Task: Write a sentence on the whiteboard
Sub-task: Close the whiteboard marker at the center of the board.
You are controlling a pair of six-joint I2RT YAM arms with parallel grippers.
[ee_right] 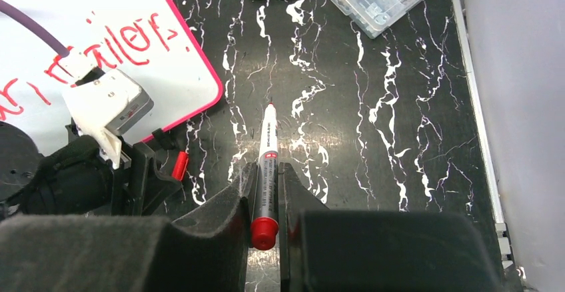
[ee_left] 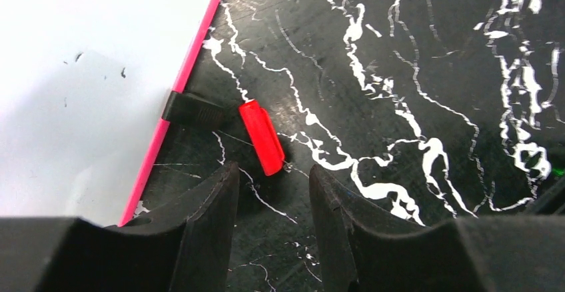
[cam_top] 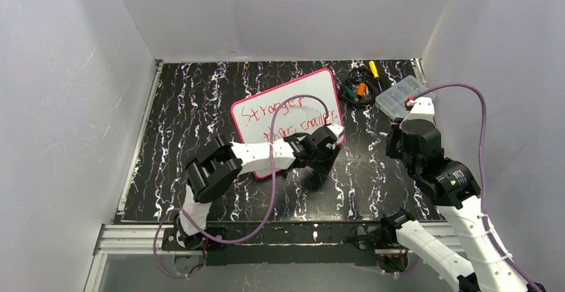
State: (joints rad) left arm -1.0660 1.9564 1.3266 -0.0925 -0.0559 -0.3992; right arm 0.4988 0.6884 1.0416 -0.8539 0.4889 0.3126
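Observation:
The whiteboard [cam_top: 286, 102] lies tilted on the black marbled table, pink-bordered, with the red sentence [cam_top: 293, 115] in two slanted lines; its end, "trailer" [ee_right: 126, 42], shows in the right wrist view. My left gripper [cam_top: 318, 162] hovers off the whiteboard's near right corner [ee_left: 86, 72]. It is open and empty [ee_left: 270, 172]. A red marker cap [ee_left: 262, 137] lies on the table just ahead of its fingertips, beside a black clip [ee_left: 193, 109]. My right gripper [cam_top: 394, 140] is shut on a red-ended marker [ee_right: 266, 172] with its uncapped tip pointing away, over bare table.
A clear compartment box [cam_top: 400, 95] sits at the back right, with a coil of cables and a screwdriver [cam_top: 356, 89] beside it. White walls enclose the table on three sides. The cap also shows in the right wrist view [ee_right: 179, 165].

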